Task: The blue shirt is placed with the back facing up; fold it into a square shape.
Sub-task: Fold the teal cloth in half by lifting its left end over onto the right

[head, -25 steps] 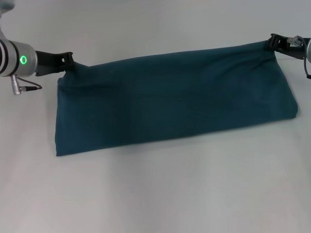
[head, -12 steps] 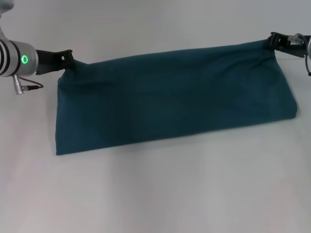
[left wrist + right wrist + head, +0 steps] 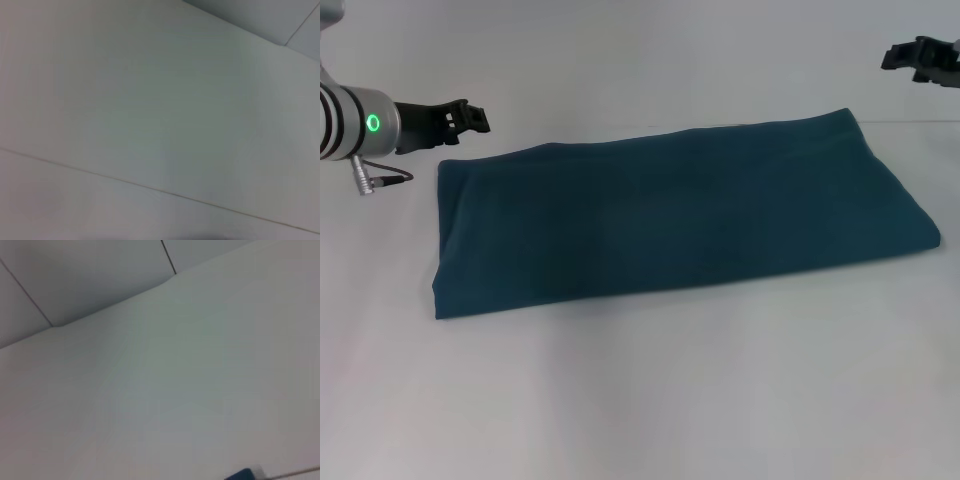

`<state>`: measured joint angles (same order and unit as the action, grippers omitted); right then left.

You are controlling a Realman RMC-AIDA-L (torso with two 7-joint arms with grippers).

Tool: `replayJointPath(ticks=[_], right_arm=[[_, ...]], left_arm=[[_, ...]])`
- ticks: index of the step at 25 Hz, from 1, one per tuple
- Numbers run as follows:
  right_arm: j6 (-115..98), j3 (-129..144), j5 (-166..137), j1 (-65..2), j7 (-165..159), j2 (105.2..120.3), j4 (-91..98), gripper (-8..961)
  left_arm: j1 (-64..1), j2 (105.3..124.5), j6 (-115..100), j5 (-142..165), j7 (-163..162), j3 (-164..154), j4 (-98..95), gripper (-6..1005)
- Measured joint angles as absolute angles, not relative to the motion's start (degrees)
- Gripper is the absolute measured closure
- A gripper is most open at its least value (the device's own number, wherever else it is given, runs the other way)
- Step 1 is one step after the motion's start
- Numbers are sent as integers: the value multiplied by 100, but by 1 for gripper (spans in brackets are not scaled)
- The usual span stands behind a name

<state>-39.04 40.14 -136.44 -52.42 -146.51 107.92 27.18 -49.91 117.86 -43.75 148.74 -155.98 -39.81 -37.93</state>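
Head view: blue shirt (image 3: 680, 210) lying flat, folded into a long band; left gripper (image 3: 472, 116) just off its far-left corner, fingers parted; right gripper (image 3: 912, 56) beyond far-right corner, spread, empty.

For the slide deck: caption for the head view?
Both pincers, left and right, open and clear of the folded blue shirt lying flat.

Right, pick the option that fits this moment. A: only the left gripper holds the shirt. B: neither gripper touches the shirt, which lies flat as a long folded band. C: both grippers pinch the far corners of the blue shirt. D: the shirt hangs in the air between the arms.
B: in the head view the left gripper and the right gripper both stand open and clear of the blue shirt, which lies flat on the table.
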Motion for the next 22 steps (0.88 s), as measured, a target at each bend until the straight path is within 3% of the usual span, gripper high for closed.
replayJointPath(ticks=[5,10,12,16,22], right_arm=[[-4791,3860,-13429,-4998,-14623,10685,3031,404],[-6419,3580,-12320,-4341,-14108,10663,3477,278],[-7095,3428,-11724,-4001,-13741,10644,3492,276],[-8105,3254,-10957,-3299,-13312,10645,3439,273],[-9116,2887,-10371,-2376,-12539,10814,3385,245]], left_arm=[[-4917,11786,-4551,14737,-15604,-3982,-3837,517],[-4297,11781,-5374,13701,-15467,-3981,-4426,337],[-3931,11782,-5801,13097,-15343,-3981,-4727,270],[-3280,11706,-6941,12011,-15133,-3732,-4923,267],[-2754,11691,-8479,11857,-15113,-2536,-4873,267]])
